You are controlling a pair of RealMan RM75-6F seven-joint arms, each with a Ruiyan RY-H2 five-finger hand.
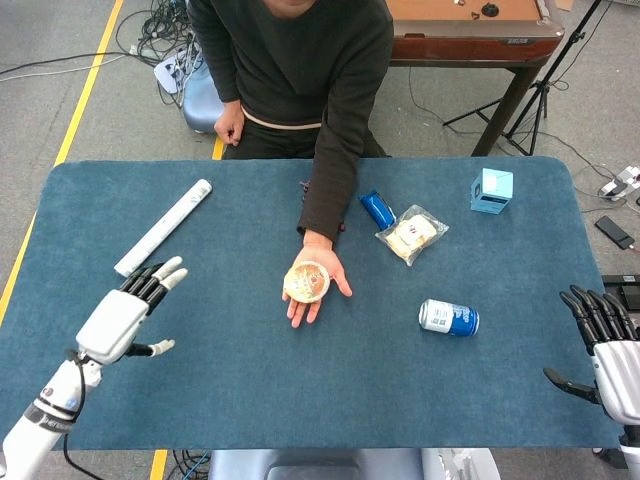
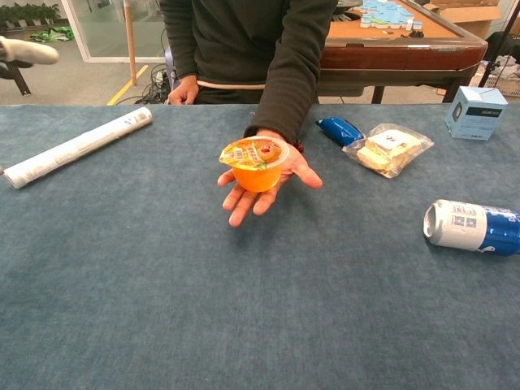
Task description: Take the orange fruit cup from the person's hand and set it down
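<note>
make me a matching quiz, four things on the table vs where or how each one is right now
Things:
1. fruit cup
2. can
3. blue box
4. white tube

States:
A. lying on its side near the robot's right
B. resting on the person's open palm
C. lying on the left part of the table
D. standing at the far right corner

Pairs: 1-B, 2-A, 3-D, 4-C

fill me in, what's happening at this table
A person's hand holds out an orange fruit cup on an open palm over the table. The robot's left hand, fingers apart and holding nothing, is over the table to the cup's left. The right hand waits open at the right edge.
</note>
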